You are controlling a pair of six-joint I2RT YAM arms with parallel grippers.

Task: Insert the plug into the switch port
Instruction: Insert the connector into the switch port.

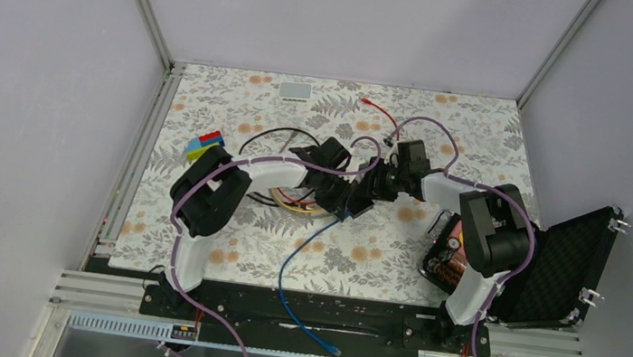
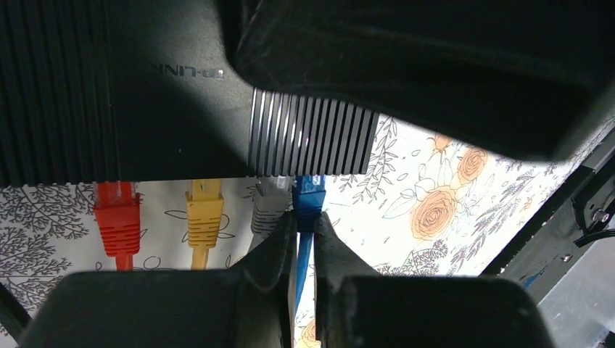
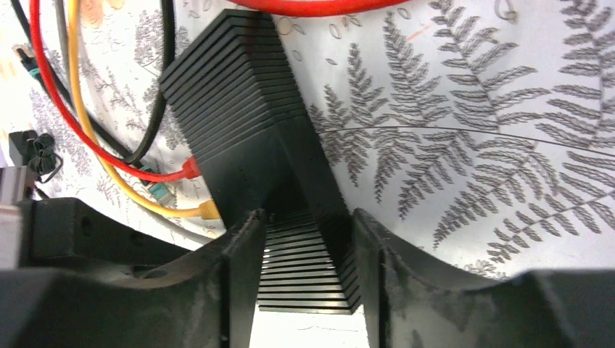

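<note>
The black ribbed switch [image 2: 145,109] fills the top of the left wrist view. A red plug [image 2: 116,217], a yellow plug [image 2: 204,214] and a grey plug [image 2: 270,204] sit in its ports. My left gripper [image 2: 304,219] is shut on the blue plug [image 2: 310,193]. The plug's front end reaches under the switch's edge beside the grey one; how deep it sits is hidden. My right gripper [image 3: 304,235] is half open around the switch [image 3: 246,109], one finger on each side. In the top view both grippers, left [image 1: 344,202] and right [image 1: 374,188], meet mid-table and cover the switch.
The blue cable [image 1: 296,258] trails to the table's front edge. A small white box [image 1: 295,91] and a loose red cable [image 1: 381,109] lie at the back. Coloured blocks [image 1: 205,144] sit at the left. An open black case [image 1: 558,263] stands at the right.
</note>
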